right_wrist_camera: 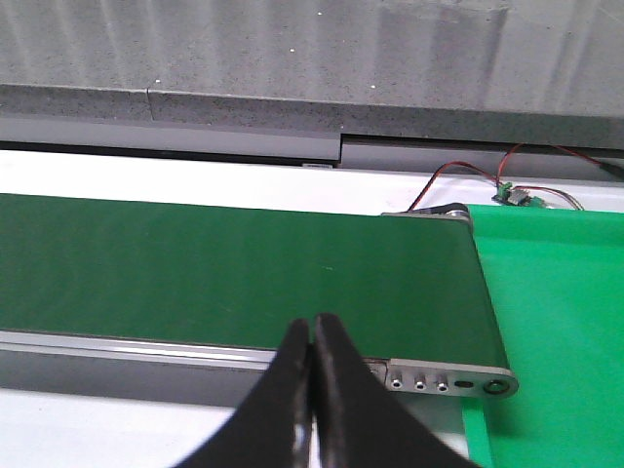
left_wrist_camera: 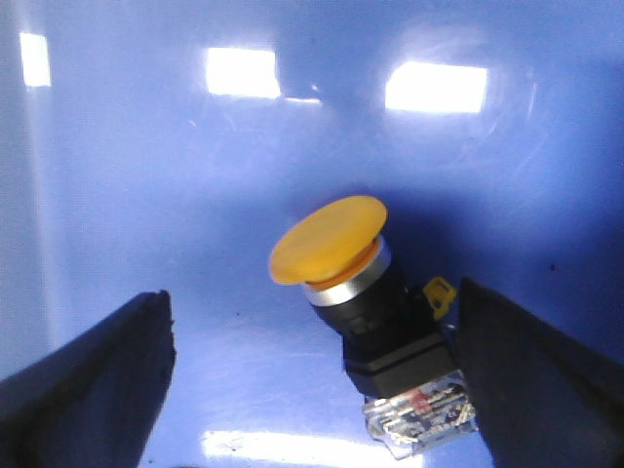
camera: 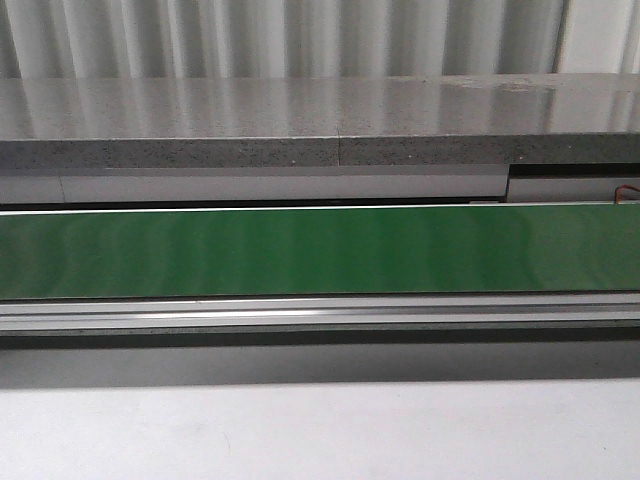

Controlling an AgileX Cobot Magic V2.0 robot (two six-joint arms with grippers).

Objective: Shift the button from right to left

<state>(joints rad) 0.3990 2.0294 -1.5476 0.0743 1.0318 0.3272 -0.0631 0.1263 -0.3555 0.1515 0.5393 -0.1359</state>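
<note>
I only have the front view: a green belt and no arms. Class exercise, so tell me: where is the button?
Observer: The button shows only in the left wrist view, lying on a glossy blue surface.
Operator: Is the left gripper holding it?
Observer: No. The left gripper is open, its fingers on either side of the button; the far-side finger looks close to the contact block, contact unclear.
Operator: And the right gripper?
Observer: The right gripper is shut and empty, hovering over the green belt near its end roller.
</note>
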